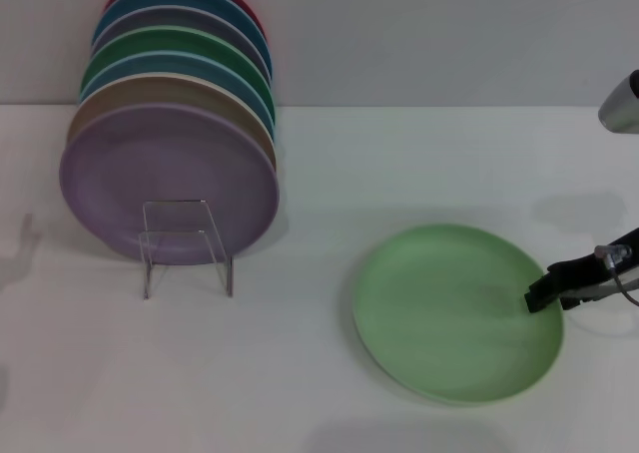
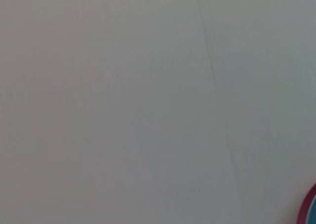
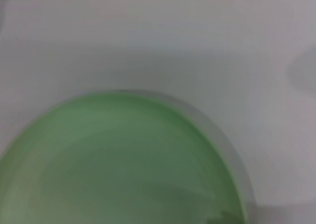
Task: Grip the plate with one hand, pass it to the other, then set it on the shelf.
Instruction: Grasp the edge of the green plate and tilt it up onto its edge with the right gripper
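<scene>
The pale mint-green plate [image 1: 454, 313] lies flat on the white table at the front right. It also fills the lower part of the right wrist view [image 3: 123, 160]. My right gripper [image 1: 537, 297], slim and black on a silver-grey arm, reaches in from the right, with its tip over the plate's right rim. The shelf [image 1: 187, 248], a small wire rack with a see-through front loop, stands at the left. My left gripper is out of view. The left wrist view shows mostly a pale wall.
Several plates stand on edge in the rack, with a lilac plate [image 1: 170, 179] in front and a darker green one [image 1: 190, 49] farther back. A red plate rim [image 2: 308, 206] shows in the left wrist view. Bare table [image 1: 300, 373] lies between rack and plate.
</scene>
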